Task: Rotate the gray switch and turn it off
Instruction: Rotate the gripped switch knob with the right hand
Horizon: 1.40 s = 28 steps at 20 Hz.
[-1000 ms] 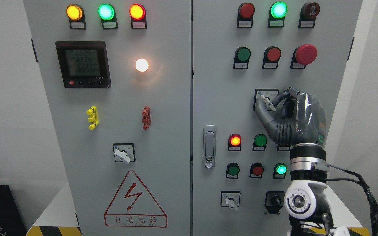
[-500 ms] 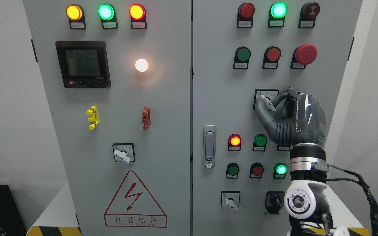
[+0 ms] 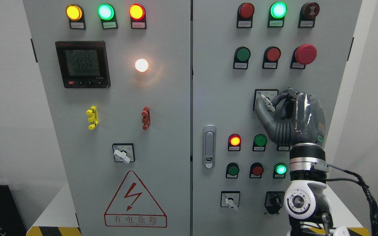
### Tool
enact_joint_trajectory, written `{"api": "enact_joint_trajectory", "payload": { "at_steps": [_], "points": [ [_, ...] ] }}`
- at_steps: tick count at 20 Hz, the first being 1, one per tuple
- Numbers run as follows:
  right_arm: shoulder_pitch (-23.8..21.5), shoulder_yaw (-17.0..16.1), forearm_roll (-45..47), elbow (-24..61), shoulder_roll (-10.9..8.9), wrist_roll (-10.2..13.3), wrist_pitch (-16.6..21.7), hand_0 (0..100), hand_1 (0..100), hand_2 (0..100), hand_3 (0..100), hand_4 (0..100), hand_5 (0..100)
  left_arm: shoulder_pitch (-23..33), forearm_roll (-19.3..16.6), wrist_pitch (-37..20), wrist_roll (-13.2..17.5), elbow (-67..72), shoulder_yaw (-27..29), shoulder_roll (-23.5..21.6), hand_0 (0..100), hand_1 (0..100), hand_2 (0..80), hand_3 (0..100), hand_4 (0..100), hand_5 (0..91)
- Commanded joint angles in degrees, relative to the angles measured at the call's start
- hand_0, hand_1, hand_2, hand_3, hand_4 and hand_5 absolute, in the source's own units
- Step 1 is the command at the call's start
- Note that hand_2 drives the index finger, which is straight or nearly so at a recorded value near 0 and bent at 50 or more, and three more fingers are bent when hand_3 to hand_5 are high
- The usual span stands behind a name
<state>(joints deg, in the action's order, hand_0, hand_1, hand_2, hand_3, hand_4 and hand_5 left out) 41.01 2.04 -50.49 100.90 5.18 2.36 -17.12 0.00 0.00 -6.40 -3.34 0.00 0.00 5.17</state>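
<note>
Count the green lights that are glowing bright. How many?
3. One green light tops the left door, another tops the right door, and one glows low, beside the wrist. The right hand may hide more.

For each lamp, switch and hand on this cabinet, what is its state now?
Amber lamp: lit.
Top left green lamp: lit.
Top left red lamp: lit.
White lamp: lit.
Meter display: on.
Top right green lamp: lit.
Gray switch: handle tilted, gripped.
Right hand: fingers closed on the gray switch.
Left door switch: handle tilted.
Door latch: closed.
</note>
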Motion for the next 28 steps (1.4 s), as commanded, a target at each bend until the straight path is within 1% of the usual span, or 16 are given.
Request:
{"api": "enact_joint_trajectory", "payload": {
  "at_steps": [1,6,13,19,28],
  "points": [
    [0.0,0.1,0.0,0.0,0.0,-0.3,0.0,39,43,72,100,100,100,-0.5,1.1,0.0,0.0,-1.4,0.4,0.0,12,39,0.0,0,0,0.0],
    [0.1,0.8,0.0,0.0,0.0,-0.3,0.0,41,43,73,100,100,100,-0.5,1.1,0.0,0.0,-1.4,0.4,0.0,12,39,0.0,0,0,0.0],
    [0.1,0.9,0.0,0.0,0.0,-0.3,0.0,44,43,73,100,100,100,-0.5,1.1,0.1,0.0,-1.4,0.4,-0.1,12,39,0.0,0,0,0.0],
    [0.1,0.9,0.0,-0.1,0.0,-0.3,0.0,49,43,74,100,100,100,-0.5,1.1,0.0,0.0,-1.4,0.4,-0.1,12,39,0.0,0,0,0.0],
    [0.1,0.8,0.0,-0.1,0.0,-0.2,-0.1,51,42,75,100,100,100,-0.5,1.1,0.0,0.0,-1.4,0.4,0.0,12,39,0.0,0,0,0.0]
  ]
}}
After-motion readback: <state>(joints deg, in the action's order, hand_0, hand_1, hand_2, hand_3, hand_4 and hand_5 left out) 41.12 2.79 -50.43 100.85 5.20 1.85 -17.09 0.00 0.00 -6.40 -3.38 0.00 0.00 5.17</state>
